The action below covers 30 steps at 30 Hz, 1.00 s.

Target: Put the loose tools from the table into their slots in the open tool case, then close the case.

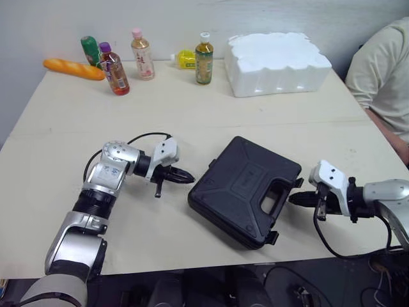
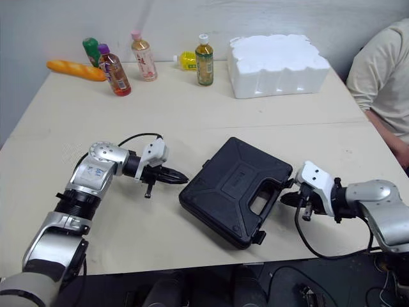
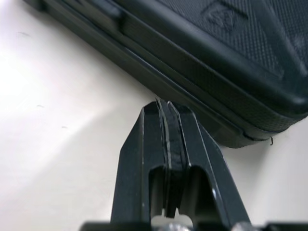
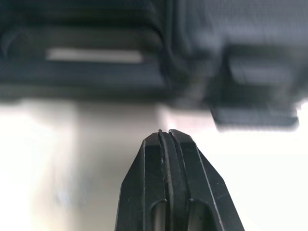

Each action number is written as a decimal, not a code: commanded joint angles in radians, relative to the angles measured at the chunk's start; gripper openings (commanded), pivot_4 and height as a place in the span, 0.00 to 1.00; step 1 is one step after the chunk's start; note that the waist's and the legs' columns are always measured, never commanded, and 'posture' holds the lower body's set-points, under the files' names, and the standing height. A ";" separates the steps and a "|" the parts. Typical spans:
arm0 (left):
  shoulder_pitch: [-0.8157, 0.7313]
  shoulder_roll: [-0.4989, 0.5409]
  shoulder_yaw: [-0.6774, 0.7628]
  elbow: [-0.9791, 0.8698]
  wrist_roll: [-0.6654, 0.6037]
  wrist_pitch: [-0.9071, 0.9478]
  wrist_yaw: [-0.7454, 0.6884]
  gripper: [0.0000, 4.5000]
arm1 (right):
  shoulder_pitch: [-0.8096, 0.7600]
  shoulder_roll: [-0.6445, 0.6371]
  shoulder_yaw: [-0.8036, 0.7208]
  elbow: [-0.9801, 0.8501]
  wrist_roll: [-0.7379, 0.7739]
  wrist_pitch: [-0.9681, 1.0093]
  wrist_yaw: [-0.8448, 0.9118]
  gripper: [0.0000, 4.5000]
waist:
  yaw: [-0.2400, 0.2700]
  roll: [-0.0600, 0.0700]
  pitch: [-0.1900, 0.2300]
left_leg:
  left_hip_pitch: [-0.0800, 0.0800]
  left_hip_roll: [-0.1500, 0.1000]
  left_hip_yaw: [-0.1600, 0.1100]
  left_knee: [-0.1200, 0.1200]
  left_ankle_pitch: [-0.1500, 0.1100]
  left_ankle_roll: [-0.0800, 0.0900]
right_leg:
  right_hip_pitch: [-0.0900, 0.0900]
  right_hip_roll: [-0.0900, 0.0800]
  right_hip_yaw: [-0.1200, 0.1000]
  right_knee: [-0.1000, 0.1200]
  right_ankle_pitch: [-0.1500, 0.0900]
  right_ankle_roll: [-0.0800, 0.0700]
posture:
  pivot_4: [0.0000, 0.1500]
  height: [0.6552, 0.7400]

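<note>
Readable text: none that you can make out anywhere on the table (image 1: pixel 192 115).
Case (image 1: pixel 246 185): a raised emblem (image 3: pixel 225 14) is moulded into its lid, but you can't read any letters in it.
Bottles (image 1: pixel 142 56): the wrappers carry print, too small for you to read.

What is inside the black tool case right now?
Nothing inside can be seen: the tool case lies shut on the table, handle toward the right claw. Whether tools sit in their slots is hidden.
</note>
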 commanded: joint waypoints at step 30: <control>-0.336 -0.548 -0.316 0.662 0.347 -0.470 0.316 0.01 | -0.066 0.218 -0.141 -0.240 0.168 0.271 -0.302 0.00 | 0.000 0.000 -0.001 | 0.005 0.000 0.002 0.000 -0.004 0.006 | 0.004 0.003 0.002 -0.006 0.001 0.001 | 1.00 0.98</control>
